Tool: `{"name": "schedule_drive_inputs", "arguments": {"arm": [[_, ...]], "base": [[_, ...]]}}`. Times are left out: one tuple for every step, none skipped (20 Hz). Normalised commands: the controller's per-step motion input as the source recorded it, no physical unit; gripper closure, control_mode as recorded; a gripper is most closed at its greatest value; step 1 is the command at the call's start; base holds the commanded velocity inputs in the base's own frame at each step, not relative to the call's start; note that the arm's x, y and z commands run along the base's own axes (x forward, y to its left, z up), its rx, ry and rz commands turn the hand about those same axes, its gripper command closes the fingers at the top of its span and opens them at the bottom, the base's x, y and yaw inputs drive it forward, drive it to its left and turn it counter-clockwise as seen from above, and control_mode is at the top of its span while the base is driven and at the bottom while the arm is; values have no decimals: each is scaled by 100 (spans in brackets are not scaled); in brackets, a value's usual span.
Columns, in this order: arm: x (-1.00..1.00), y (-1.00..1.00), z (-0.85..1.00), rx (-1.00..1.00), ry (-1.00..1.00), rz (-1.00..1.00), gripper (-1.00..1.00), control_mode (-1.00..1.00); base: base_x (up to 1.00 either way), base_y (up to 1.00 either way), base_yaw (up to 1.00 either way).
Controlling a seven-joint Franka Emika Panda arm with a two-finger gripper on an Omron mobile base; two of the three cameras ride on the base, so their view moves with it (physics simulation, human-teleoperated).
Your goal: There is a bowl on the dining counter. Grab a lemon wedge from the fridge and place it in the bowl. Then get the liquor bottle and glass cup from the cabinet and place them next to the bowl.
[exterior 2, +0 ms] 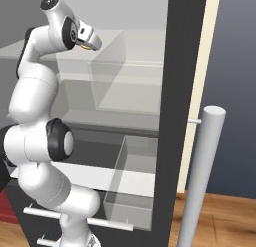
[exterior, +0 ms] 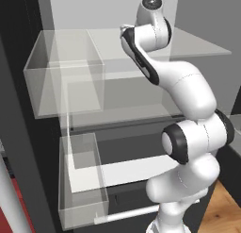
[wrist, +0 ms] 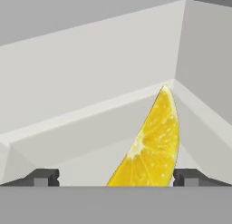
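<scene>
**Lemon wedge between the spread fingers, long axis slanting up and away**

Item: lemon wedge [wrist: 152, 143]. Bright yellow, cut face toward the hand camera, pale core and radiating segments visible. Location: on a pale shelf [wrist: 90, 123] inside the fridge [exterior 2: 182, 91], near a back corner where two pale walls meet. In the hand view its long axis runs on a slant, from low centre up to a pointed tip at upper right; the lower end is cut off at the bottom of that view, so how it rests on the shelf cannot be told.

Item: claw [wrist: 116, 177]. Fingers spread wide, nothing pinched. One dark fingertip [wrist: 43, 177] stands well to the left of the wedge, the other just beside the wedge's right edge. The wedge therefore lies ahead of the claw and off centre, toward the right finger; contact with that finger cannot be confirmed.

Item: arm. In the right base view the hand [exterior 2: 86, 37] reaches into the fridge's upper level, above the clear bins [exterior 2: 131, 83].

Judgement: the step in hand is the grasp of the wedge. The closing line crosses the wedge's slant rather than meeting it square, and the left finger has the longer way to travel, so the wedge is likely to be nudged or turned as the fingers meet. A small shift toward the right would centre it.
</scene>
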Motion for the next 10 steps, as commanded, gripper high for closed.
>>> {"name": "schedule_drive_inputs", "arguments": {"arm": [[34,0,-45,0,7,0,-100,-100],[42,1,-50,0,11,0,-100,-100],[49,9,-54,0,13,0,100,-100],[55,17,-58,0,17,0,100,-100],[63,20,-61,0,19,0,100,-100],[66,21,-60,0,21,0,100,-100],[69,21,-62,0,22,0,100,-100],[72,20,-61,0,22,0,100,-100],[71,16,-61,0,21,0,100,-100],[69,11,-61,0,21,0,100,-100]], "base": [[0,0,0],[0,0,0],[0,0,0],[0,0,0],[0,0,0],[0,0,0],[0,0,0],[0,0,0],[0,0,0],[0,0,0]]}}
